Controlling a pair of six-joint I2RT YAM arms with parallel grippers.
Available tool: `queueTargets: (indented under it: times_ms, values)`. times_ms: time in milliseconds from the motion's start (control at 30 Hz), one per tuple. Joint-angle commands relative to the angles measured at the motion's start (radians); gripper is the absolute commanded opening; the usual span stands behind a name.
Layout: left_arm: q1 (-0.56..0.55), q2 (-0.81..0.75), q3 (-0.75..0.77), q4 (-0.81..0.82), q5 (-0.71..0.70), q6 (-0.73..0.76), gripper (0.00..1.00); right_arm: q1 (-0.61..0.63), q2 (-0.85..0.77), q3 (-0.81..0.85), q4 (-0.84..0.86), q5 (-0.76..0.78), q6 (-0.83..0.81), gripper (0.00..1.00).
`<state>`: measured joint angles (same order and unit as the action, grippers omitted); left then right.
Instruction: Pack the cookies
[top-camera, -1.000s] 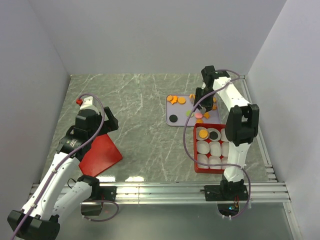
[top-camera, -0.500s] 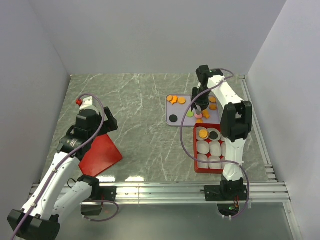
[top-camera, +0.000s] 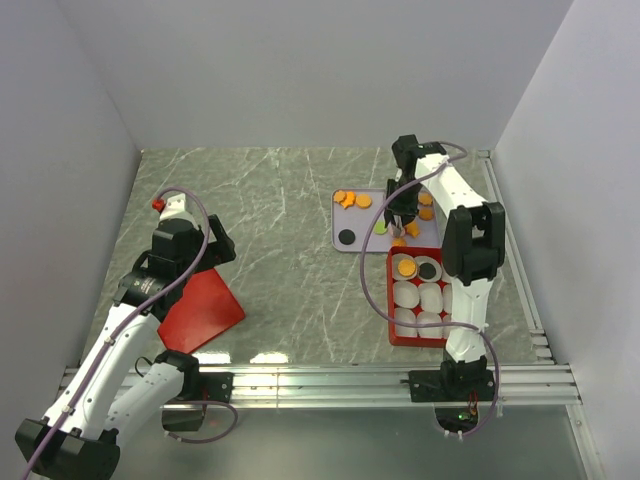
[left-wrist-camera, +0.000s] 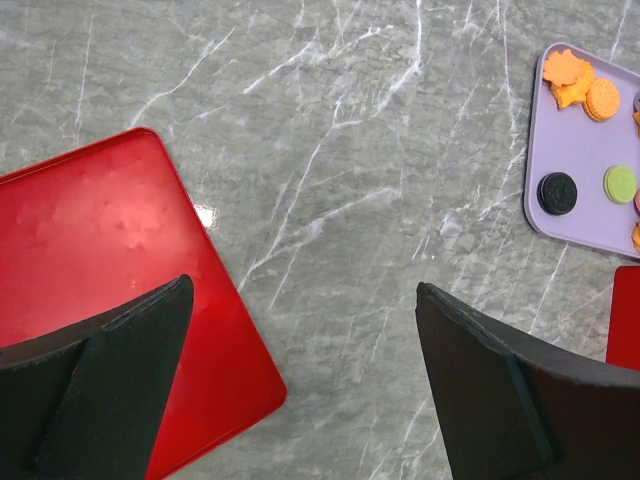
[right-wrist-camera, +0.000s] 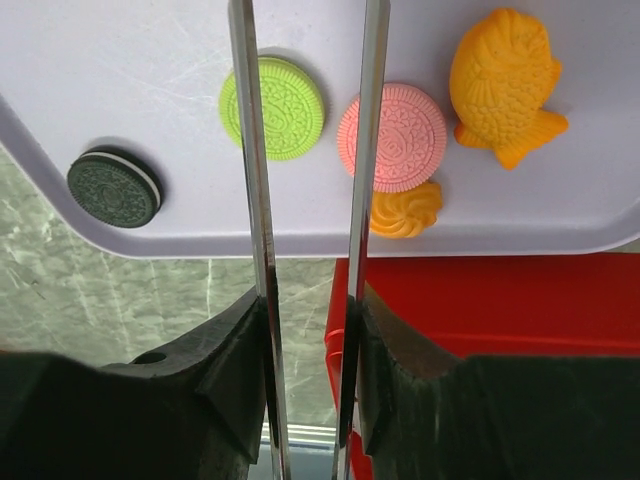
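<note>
The cookies lie on a lilac tray (top-camera: 340, 222): orange ones (top-camera: 350, 199) at the back, a black one (top-camera: 346, 237) in front. In the right wrist view I see a green cookie (right-wrist-camera: 285, 108), a pink one (right-wrist-camera: 400, 137), an orange fish shape (right-wrist-camera: 500, 80), a small orange swirl (right-wrist-camera: 405, 210) and a black one (right-wrist-camera: 113, 188). My right gripper (top-camera: 398, 222) hangs over the tray's near edge; its thin metal fingers (right-wrist-camera: 305, 20) are partly closed, straddling the gap between the green and pink cookies. My left gripper (left-wrist-camera: 305, 290) is open and empty above the table.
A red box (top-camera: 392, 300) of white paper cups stands just in front of the tray; an orange cookie (top-camera: 406, 268) and a black one (top-camera: 428, 269) lie in its back cups. A red square lid (top-camera: 200, 310) lies flat under the left arm, also in the left wrist view (left-wrist-camera: 110, 260).
My right arm has shifted slightly over the tray's near edge and its gripper has come down a little over the green and pink cookies. The left arm has not moved.
</note>
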<state>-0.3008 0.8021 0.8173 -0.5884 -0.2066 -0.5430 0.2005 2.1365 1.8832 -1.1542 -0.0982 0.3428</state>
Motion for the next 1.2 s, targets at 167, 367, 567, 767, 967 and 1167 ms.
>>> queueTargets:
  times_ms: [167, 367, 567, 767, 967, 1167]
  values:
    - [-0.003, -0.011, 0.009, 0.018, 0.018, 0.005, 0.99, 0.002, -0.11, 0.066, -0.002, -0.014, 0.018, 0.31]
    - [-0.003, -0.038, -0.004, 0.024, 0.004, -0.003, 0.99, -0.001, -0.226, 0.039, -0.01, -0.008, 0.024, 0.31]
    - [-0.003, 0.019, 0.006, 0.025, 0.059, 0.011, 1.0, -0.018, -0.381, -0.067, -0.002, -0.023, 0.035, 0.31]
    - [-0.004, -0.006, -0.009, 0.041, 0.073, 0.015, 0.99, -0.036, -0.551, -0.183, -0.01, -0.003, 0.038, 0.31]
    - [-0.004, 0.005, -0.006, 0.041, 0.084, 0.015, 0.99, -0.108, -0.755, -0.321, -0.025, 0.017, 0.025, 0.31]
    - [-0.004, -0.015, -0.012, 0.048, 0.084, 0.014, 1.0, -0.18, -0.967, -0.469, -0.055, 0.071, 0.032, 0.31]
